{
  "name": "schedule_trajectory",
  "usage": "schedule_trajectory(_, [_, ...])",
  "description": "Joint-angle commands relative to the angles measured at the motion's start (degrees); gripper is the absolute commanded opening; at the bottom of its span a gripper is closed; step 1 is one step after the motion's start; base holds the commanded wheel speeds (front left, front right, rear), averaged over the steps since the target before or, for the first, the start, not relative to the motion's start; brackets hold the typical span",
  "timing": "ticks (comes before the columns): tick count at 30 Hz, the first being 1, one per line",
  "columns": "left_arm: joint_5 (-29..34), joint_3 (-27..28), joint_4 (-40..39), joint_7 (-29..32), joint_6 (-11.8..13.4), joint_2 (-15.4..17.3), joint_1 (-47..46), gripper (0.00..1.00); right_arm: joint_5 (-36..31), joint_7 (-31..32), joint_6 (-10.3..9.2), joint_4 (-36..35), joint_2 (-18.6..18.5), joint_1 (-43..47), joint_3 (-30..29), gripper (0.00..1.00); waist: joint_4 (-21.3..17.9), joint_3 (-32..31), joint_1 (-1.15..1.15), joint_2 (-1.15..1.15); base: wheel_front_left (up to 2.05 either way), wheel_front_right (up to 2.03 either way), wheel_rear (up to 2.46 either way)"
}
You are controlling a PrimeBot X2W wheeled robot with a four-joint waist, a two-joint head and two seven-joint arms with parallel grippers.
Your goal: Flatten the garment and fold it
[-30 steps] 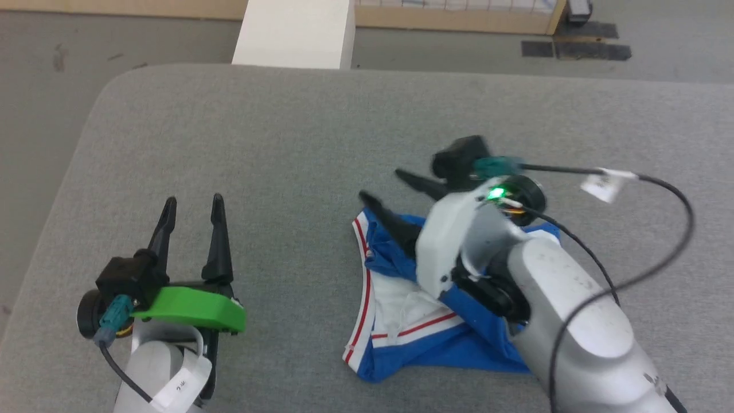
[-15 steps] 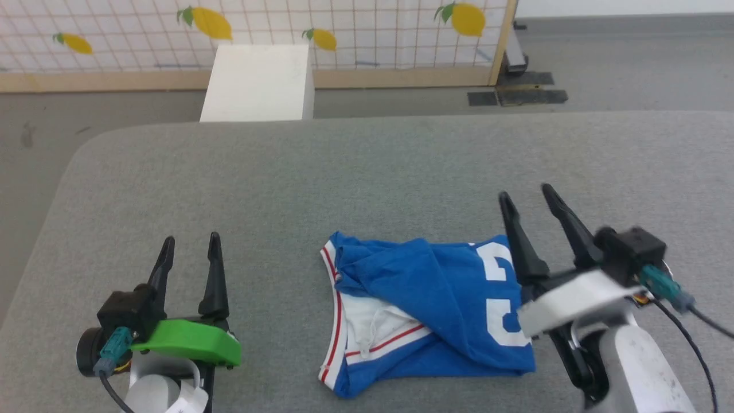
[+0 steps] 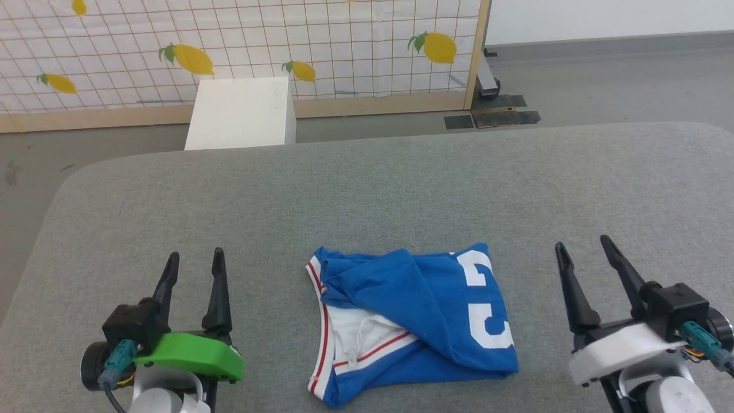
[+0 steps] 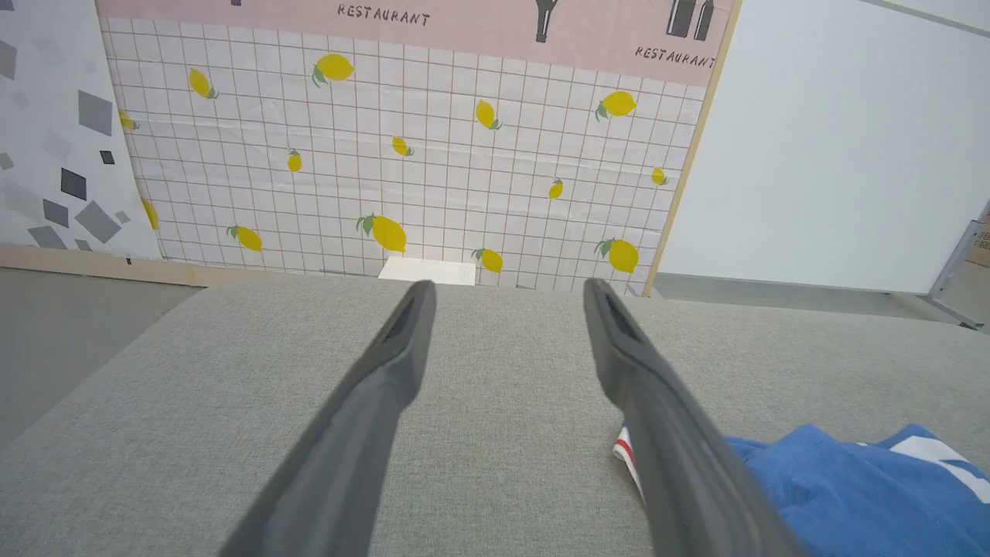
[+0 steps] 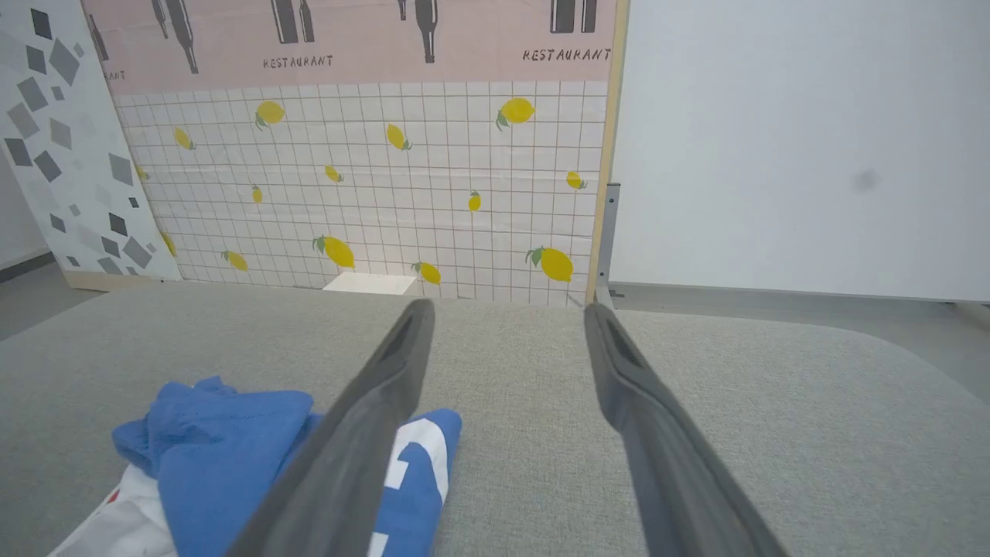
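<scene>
Now that the right tool [image 3: 582,242] is off the shirt [image 3: 413,321]: a second ago it reached across the cloth toward the far left corner. It now sits back at the lower right, clear of the fabric.
Right tool: fingers apart, holding nothing, pointing away from the robot. It is near the shirt's right edge but not touching it.
Left tool [image 3: 195,253]: fingers apart, holding nothing, well to the left of the shirt. It has shifted only slightly in this second.
Shirt: it lies on the grey desk [image 3: 373,195] between the two tools, toward the near edge, as a compact folded bundle. A blue layer with a white numeral is on top, and a white sleeve with red stripes peeks out at the front left.
Shirt's shape: the same as half a second ago, so the retreat dragged nothing along.
View: the head has lifted, bringing in more of the lemon screen [image 3: 229,51] behind the desk. That is the camera moving, not the things.
Meaning for the task: both arms look parked and the fold seems made, so I judge the job at or near its end. The top layer is wrinkled and the left side uneven, so a smoothing pass may yet be wanted.
</scene>
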Motion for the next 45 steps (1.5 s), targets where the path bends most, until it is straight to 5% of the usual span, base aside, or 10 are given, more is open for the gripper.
schedule_trajectory(1, [-0.4,-0.1,0.1,-0.2,-0.2,-0.2,1.0,1.00,0.2,0.2,-0.08,-0.4,-0.7,0.9,-0.3,1.00,0.0,0.0,0.00,0.34,0.00,0.00,0.00])
schedule_trajectory(32, [-0.3,0.1,0.7,-0.2,-0.2,-0.2,1.9,1.00,2.3,2.3,-0.08,-2.0,-2.2,2.2,0.4,1.00,-0.2,0.3,0.00,0.34,0.00,0.00,0.00])
schedule_trajectory(35, [-0.3,0.3,0.6,-0.2,-0.2,-0.2,1.8,1.00,10.1,4.6,-0.08,-1.6,-0.7,1.4,0.4,1.00,-0.3,0.6,0.00,0.34,0.00,0.00,0.00])
schedule_trajectory(37, [-0.2,0.3,0.5,-0.2,-0.2,-0.2,1.6,1.00,22.0,10.7,-0.08,-0.9,1.1,0.5,-1.4,1.00,-0.3,0.9,0.00,0.34,0.00,0.00,0.00])
schedule_trajectory(41, [0.0,0.1,0.4,-0.2,-0.2,-0.2,0.7,1.00,43.5,27.1,-0.08,1.7,3.3,-1.7,-8.6,1.00,0.1,1.8,0.00,0.34,0.00,0.00,0.00])
schedule_trajectory(45, [0.1,-0.3,0.3,-0.2,-0.2,0.1,-0.1,1.00,52.2,43.3,-0.08,7.5,3.8,-4.4,-15.2,1.00,0.7,2.3,0.00,0.34,0.00,0.00,0.00])
